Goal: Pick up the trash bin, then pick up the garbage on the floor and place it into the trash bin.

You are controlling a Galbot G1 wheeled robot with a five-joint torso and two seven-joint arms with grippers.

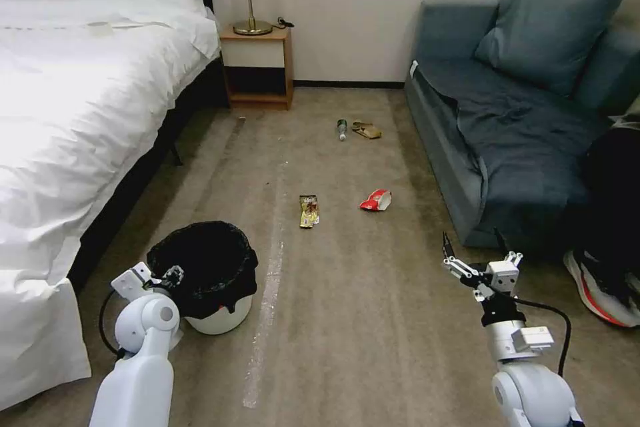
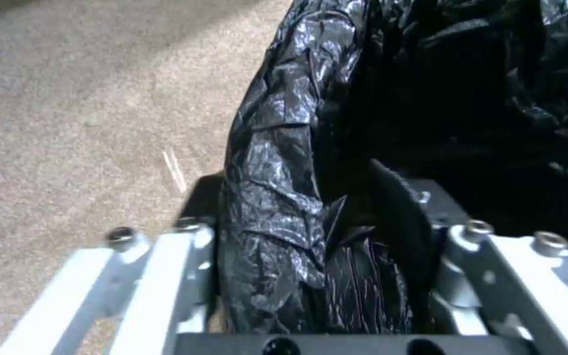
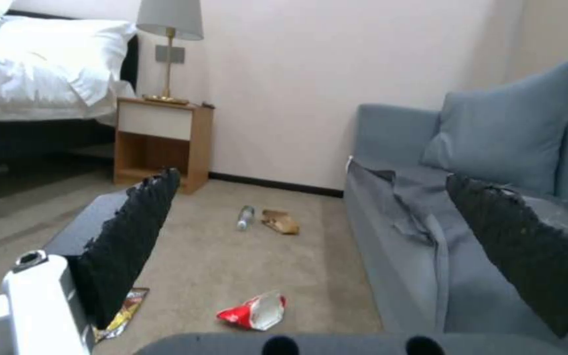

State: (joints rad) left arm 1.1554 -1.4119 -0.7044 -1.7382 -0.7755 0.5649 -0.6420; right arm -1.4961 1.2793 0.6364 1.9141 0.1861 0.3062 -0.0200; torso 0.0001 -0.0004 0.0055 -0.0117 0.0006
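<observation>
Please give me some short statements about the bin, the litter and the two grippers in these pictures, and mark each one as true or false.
1. The left gripper is closed on the trash bin rim. True.
2. The right gripper holds the red-white wrapper. False: it is open and empty, and the wrapper lies on the carpet.
3. The bottle and the brown paper lie side by side near the sofa. True.
4. The yellow-brown wrapper is inside the bin. False: it lies on the floor beyond the bin.
</observation>
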